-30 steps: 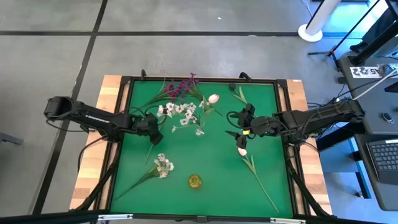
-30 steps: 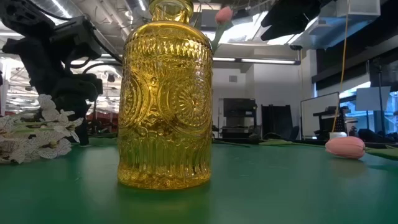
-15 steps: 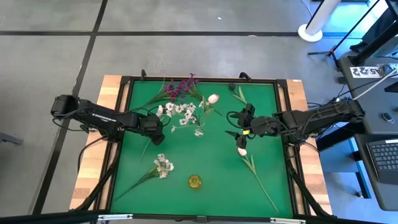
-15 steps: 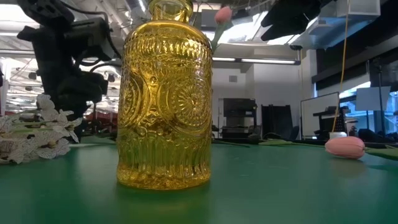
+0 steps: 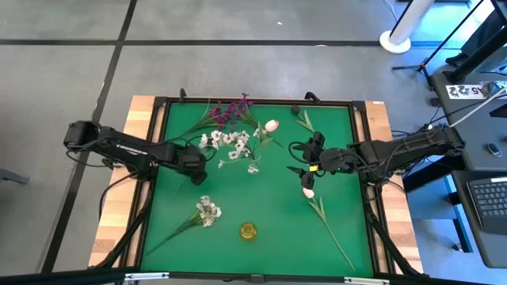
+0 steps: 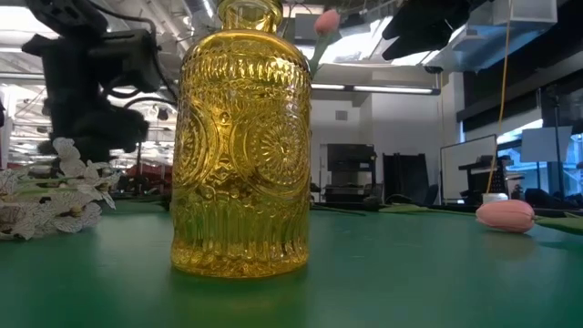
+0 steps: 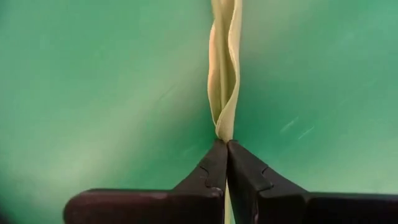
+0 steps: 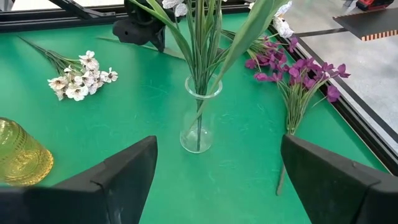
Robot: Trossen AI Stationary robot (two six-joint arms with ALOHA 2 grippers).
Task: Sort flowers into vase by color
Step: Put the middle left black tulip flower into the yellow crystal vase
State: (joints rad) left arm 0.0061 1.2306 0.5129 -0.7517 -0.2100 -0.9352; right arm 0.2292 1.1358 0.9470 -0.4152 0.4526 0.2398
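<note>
Two vases on the green tabletop (image 5: 261, 198): yellow glass vase (image 5: 249, 230) near the front edge, clear glass vase (image 8: 200, 118) holding green stems and leaves, seen only from the right wrist. Scattered around: purple flowers (image 5: 230, 111) and the clear vase's white blossoms (image 5: 234, 144) toward the back, white bunch (image 5: 207, 210) beside the yellow vase, pink tulip (image 5: 308, 191) lying under the right arm. Left tool (image 5: 198, 161) pinched together on a pale stem (image 7: 224, 74) low on the tabletop. Right tool (image 8: 214, 168) spread wide, gripping nothing. Compared with a second earlier: left tool gone from apart to clamped and shifted slightly toward the white blossoms; right arm unmoved. Yellow vase blocked most of the low view; stem's flower end cut off.
</note>
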